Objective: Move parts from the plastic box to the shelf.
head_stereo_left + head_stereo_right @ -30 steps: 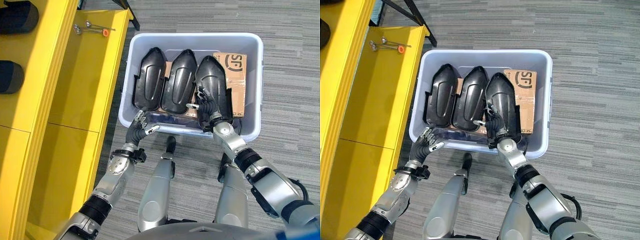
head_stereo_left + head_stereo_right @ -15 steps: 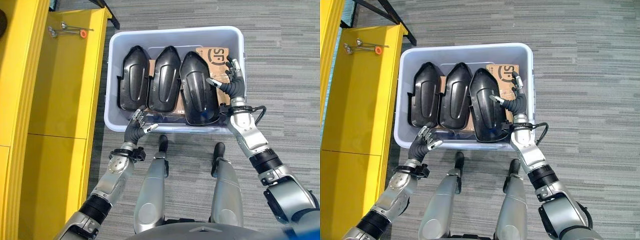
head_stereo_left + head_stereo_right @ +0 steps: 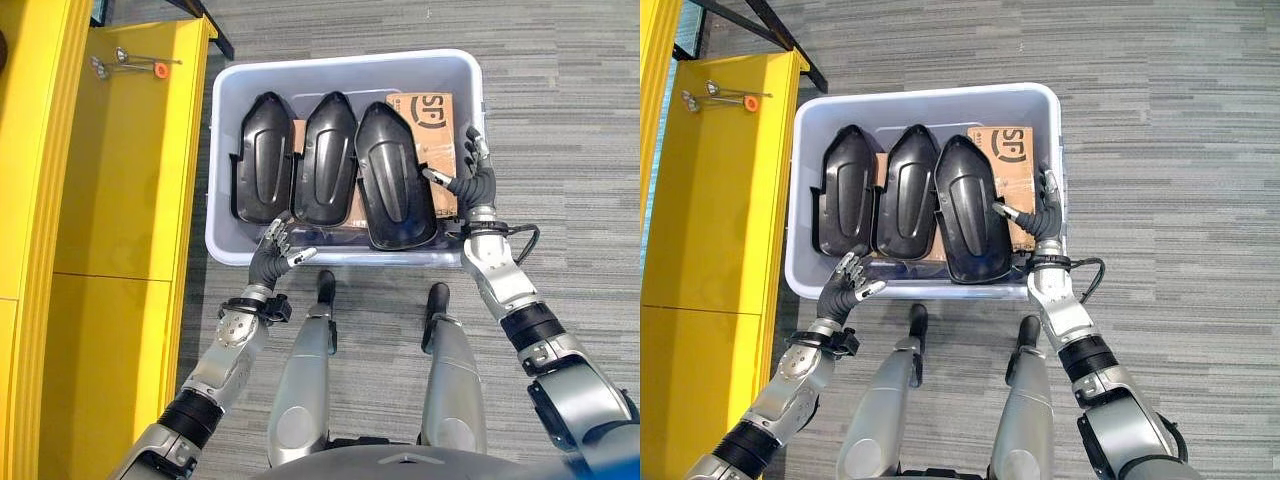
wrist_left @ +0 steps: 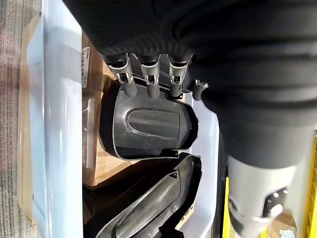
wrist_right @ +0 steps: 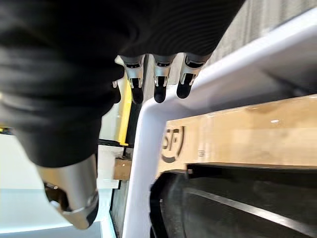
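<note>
A pale blue plastic box (image 3: pixel 340 257) stands on the floor and holds three black moulded parts side by side: the left part (image 3: pixel 262 158), the middle part (image 3: pixel 330 158) and the right part (image 3: pixel 395 190). They lie on a brown cardboard box (image 3: pixel 435 115). My left hand (image 3: pixel 272 255) hovers open at the box's near left rim, close to the left part (image 4: pixel 148 124). At the box's right rim my right hand (image 3: pixel 472 182) is open with spread fingers and holds nothing, beside the cardboard (image 5: pixel 237 134).
A yellow shelf (image 3: pixel 120 160) runs along the left of the box. Some small metal tools with an orange piece (image 3: pixel 125 62) lie at its far end. Grey striped carpet (image 3: pixel 560 120) surrounds the box on the right.
My right hand has lifted off the right part and moved right to the box's right rim. The view has shifted right, away from the shelf. The left hand has barely moved.
</note>
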Tool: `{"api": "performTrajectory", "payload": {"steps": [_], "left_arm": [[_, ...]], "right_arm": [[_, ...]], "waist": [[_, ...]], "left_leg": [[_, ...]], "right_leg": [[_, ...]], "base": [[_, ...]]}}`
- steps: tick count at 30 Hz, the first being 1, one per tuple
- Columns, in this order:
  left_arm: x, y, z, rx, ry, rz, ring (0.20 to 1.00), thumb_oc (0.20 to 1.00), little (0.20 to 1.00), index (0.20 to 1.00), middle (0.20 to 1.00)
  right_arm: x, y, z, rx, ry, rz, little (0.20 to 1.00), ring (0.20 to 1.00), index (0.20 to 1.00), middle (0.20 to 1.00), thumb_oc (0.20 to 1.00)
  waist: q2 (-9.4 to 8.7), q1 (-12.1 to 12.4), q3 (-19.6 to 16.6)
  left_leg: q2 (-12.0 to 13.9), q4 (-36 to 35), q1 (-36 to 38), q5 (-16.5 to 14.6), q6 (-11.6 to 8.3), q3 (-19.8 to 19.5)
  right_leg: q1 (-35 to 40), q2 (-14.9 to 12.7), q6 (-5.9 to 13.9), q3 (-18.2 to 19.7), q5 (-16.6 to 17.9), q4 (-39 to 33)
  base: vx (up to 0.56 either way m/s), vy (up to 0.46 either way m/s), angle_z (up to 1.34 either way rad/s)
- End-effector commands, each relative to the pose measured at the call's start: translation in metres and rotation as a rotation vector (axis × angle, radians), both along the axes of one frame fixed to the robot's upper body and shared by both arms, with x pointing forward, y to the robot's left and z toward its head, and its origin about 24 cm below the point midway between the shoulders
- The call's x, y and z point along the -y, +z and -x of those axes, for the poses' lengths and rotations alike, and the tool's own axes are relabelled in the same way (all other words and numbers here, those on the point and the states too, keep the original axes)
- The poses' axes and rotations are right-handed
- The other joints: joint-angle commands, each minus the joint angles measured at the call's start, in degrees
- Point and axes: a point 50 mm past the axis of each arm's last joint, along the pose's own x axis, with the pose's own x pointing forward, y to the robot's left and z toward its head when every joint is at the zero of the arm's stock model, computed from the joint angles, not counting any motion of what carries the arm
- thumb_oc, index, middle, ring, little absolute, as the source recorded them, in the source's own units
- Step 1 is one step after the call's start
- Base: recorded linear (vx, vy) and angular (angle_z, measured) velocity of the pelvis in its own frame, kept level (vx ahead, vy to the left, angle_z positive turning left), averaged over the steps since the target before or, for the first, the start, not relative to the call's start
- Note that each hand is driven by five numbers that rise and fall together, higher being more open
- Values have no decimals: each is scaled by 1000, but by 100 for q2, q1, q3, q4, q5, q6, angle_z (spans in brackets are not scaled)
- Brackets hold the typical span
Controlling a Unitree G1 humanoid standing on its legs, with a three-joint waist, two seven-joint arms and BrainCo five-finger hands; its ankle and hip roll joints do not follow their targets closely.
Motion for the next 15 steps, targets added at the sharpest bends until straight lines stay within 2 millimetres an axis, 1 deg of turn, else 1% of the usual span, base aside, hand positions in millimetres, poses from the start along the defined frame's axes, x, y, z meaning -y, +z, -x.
{"api": "performTrajectory", "payload": {"steps": [1, 3, 6, 11, 12, 15], "left_arm": [[-7, 20, 4, 106, -8, -5, 1000, 1000, 1000, 1000, 1000], [-6, 20, 5, 105, -17, -3, 1000, 1000, 1000, 1000, 1000], [-5, 20, 6, 103, -32, 0, 1000, 1000, 1000, 1000, 1000], [-3, 21, 6, 103, -47, 1, 1000, 1000, 1000, 1000, 1000], [-2, 20, 7, 96, -54, -2, 1000, 1000, 1000, 1000, 1000], [0, 22, 6, 104, -70, -3, 1000, 1000, 1000, 1000, 1000]], "right_arm": [[-8, 22, -7, 80, 31, -11, 1000, 1000, 1000, 1000, 1000], [-7, 18, -10, 53, 23, -3, 1000, 1000, 1000, 1000, 1000], [-2, 4, -24, -62, -12, 39, 1000, 1000, 1000, 1000, 1000], [-2, -1, -29, -111, -18, 83, 1000, 1000, 1000, 1000, 1000], [1, -8, -32, -154, -40, 105, 1000, 1000, 1000, 1000, 1000], [6, -16, -37, -225, -64, 97, 1000, 1000, 1000, 1000, 1000]], "waist": [[-75, 20, -54], [-61, 38, -39], [-11, 109, 24], [12, 128, 76], [32, 154, 89], [61, 209, 137]], "left_leg": [[-16, 614, -77, -686, 149, 95], [-27, 617, -84, -684, 152, 98], [-45, 591, -123, -653, 156, 114], [-48, 595, -153, -639, 156, 114], [-35, 608, -94, -792, 130, 83], [-43, 594, -144, -778, 127, 69]], "right_leg": [[357, -109, 110, -235, 434, -510], [356, -110, 103, -229, 438, -517], [310, -103, 95, -227, 471, -537], [291, -94, 89, -233, 474, -534], [332, -71, 129, -222, 334, -476], [301, -72, 126, -241, 336, -484]], "base": [[0, 0, 0], [-1, -2, -4], [-1, 0, -1], [17, -2, 0], [84, -13, -1], [28, -6, 0]]}}
